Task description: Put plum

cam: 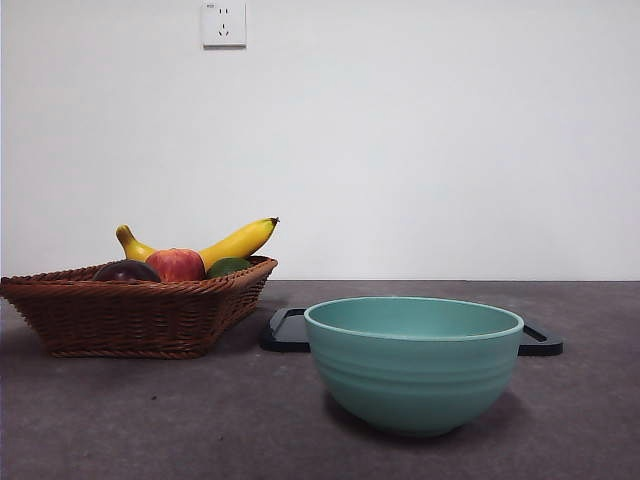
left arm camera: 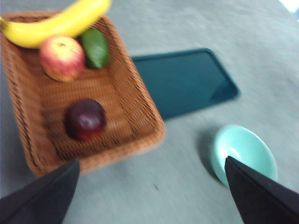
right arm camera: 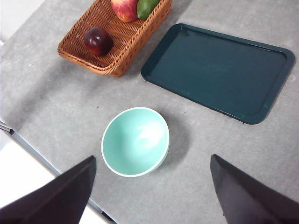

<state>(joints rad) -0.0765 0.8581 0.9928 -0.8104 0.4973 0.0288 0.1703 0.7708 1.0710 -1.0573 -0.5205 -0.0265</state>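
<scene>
The plum (left arm camera: pixel 85 119) lies in the wicker basket (left arm camera: pixel 140 112), alone in the emptier half of it, touching nothing but the woven floor. At the other end of the basket sit a red-and-yellow apple (left arm camera: pixel 62 58), a small green fruit (left arm camera: pixel 96 47) just beside it, and a banana (left arm camera: pixel 56 23) stretched across behind both. From the front, the plum (cam: pixel 126 271) shows only as a dark dome above the basket rim, at about nine o'clock from the apple (cam: pixel 176 264).

The left claw (left arm camera: pixel 152 186) hangs above the bench (left arm camera: pixel 187 196) with its two black jaws spread wide and nothing between them. In its own camera the plum sits up at roughly eleven o'clock from the gap of the jaws, near but clear of them, with the basket's near wall between.

The right claw (right arm camera: pixel 152 186) is likewise spread wide and empty, high over the teal bowl (right arm camera: pixel 135 141). From there the plum (right arm camera: pixel 98 40) is well apart, off at about eleven o'clock past the bowl.

A dark green tray (right arm camera: pixel 219 70) lies flat on the bench just beside the basket (right arm camera: pixel 117 46), bare. The bowl stands upright in front of the tray. On the wall behind, a white socket (cam: pixel 223 24) is mounted high up.
</scene>
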